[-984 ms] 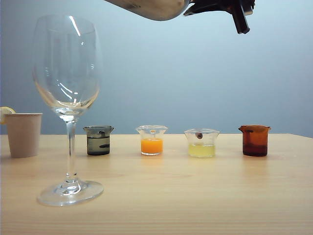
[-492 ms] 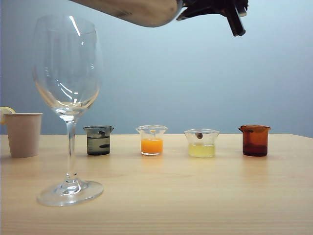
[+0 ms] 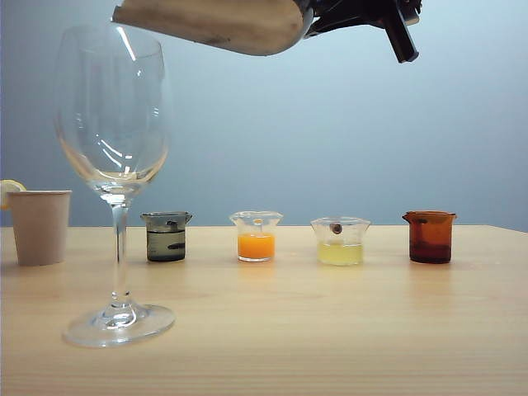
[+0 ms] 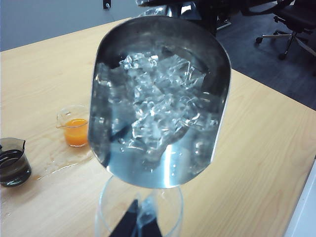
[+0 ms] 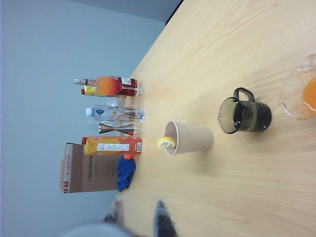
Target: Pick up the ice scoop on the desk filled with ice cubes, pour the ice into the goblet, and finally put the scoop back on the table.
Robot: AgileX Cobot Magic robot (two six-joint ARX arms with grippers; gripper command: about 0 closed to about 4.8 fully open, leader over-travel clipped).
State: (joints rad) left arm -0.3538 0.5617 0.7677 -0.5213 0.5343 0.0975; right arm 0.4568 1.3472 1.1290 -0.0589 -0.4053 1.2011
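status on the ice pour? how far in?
Done: the right pincer, shut on the ice scoop, has it lifted above the goblet. In hand: scoop held mouth-first over the rim, ice cubes still heaped inside, goblet empty. Left: pour, then set the scoop on the table. The left pincer hangs idle nearby.

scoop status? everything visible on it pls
The ice scoop is shiny polished metal with a rounded trough body, mirror-like inside and wet. It holds a heap of clear ice cubes, none spilled yet. In the exterior view it hangs high in the air, mouth tilted slightly up by the rim of the goblet below it. The right pincer grips its handle end. The left pincer hangs near the goblet's rim, not touching the scoop.
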